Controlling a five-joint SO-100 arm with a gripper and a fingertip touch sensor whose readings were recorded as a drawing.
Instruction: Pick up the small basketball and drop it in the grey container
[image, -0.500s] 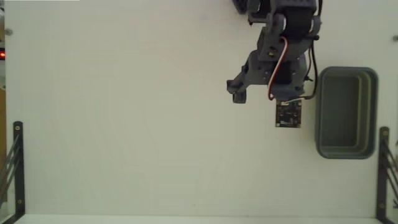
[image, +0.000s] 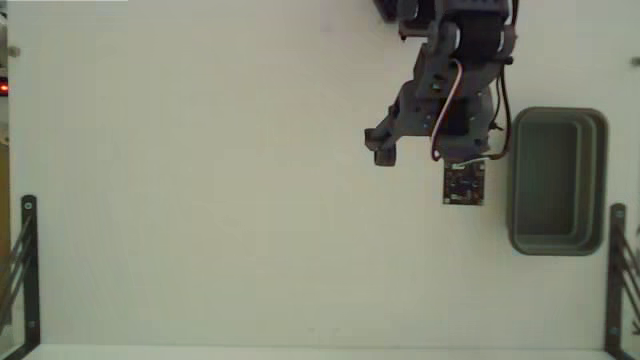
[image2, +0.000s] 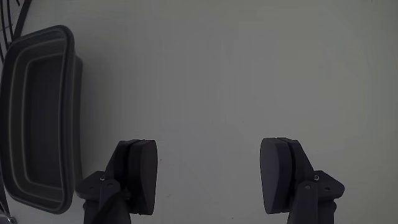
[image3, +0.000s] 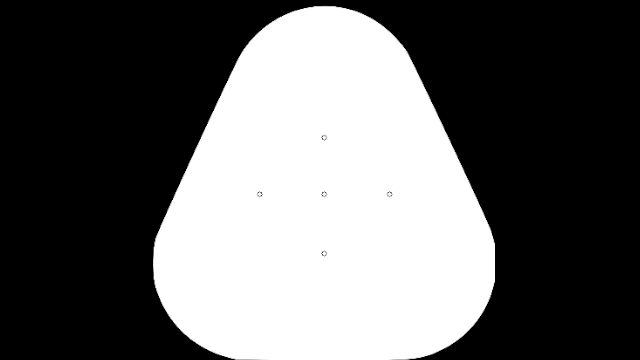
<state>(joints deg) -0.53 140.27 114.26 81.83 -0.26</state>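
Observation:
The small basketball is out of view in both the fixed view and the wrist view. The grey container (image: 515, 180) stands at the right side of the white table, long side running up and down, and its hollow shows nothing inside. In the wrist view the grey container (image2: 73, 106) lies at the left edge. My gripper (image: 428, 145) hangs over the table just left of the container in the fixed view. Seen from the wrist, the gripper (image2: 208, 177) is open, its two dark fingers (image2: 138, 174) wide apart over bare table with nothing between them.
Black metal brackets stand at the lower left (image: 27, 265) and lower right (image: 615, 270) table edges. The arm's base is at the top edge (image: 450, 15). A small camera board (image: 465, 183) hangs below the wrist.

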